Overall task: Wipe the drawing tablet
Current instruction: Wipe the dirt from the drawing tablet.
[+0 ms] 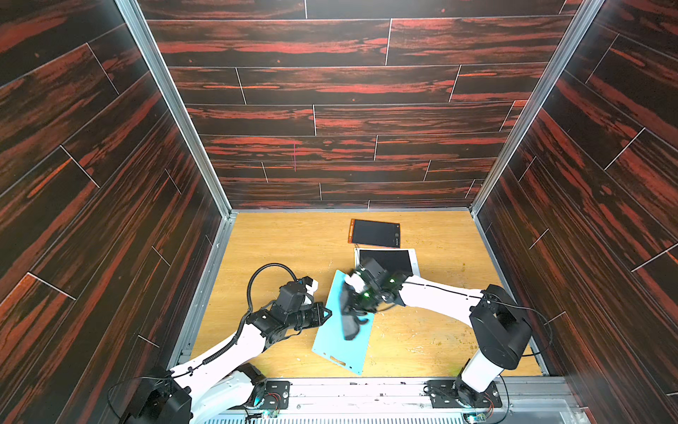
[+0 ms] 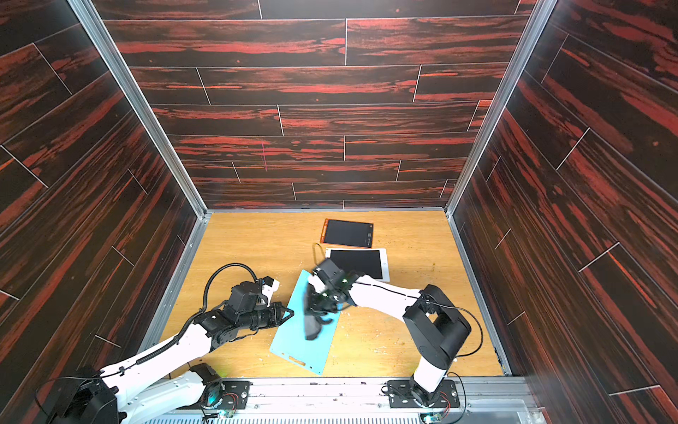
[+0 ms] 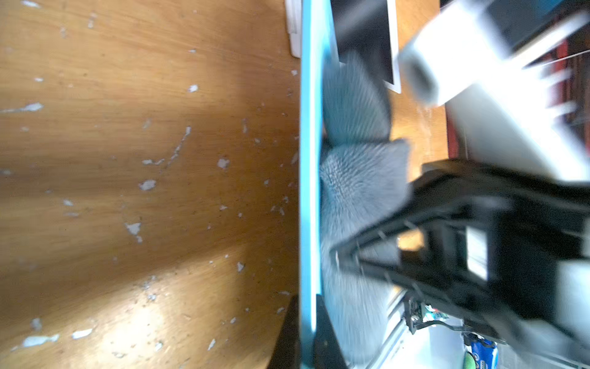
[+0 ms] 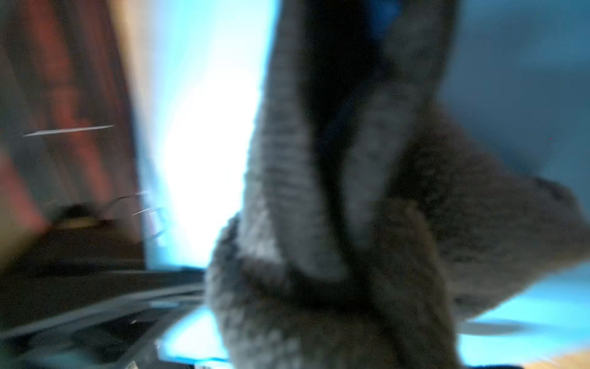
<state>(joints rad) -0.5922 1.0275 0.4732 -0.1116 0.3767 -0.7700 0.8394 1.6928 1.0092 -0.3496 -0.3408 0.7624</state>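
Note:
The light blue drawing tablet is held up off the table, slantwise, near the table's front middle. My left gripper is shut on its left long edge. In the left wrist view the tablet shows edge-on, pinched between my left gripper's two black jaws. A dark grey cloth rests on the tablet's face. My right gripper is shut on the cloth from above. The right wrist view is blurred. There the cloth hides the jaws, with the tablet behind it.
Behind the blue tablet lie a white-framed tablet, partly covered by my right wrist, and an orange-framed one. Dark wood-pattern walls close in the wooden table on three sides.

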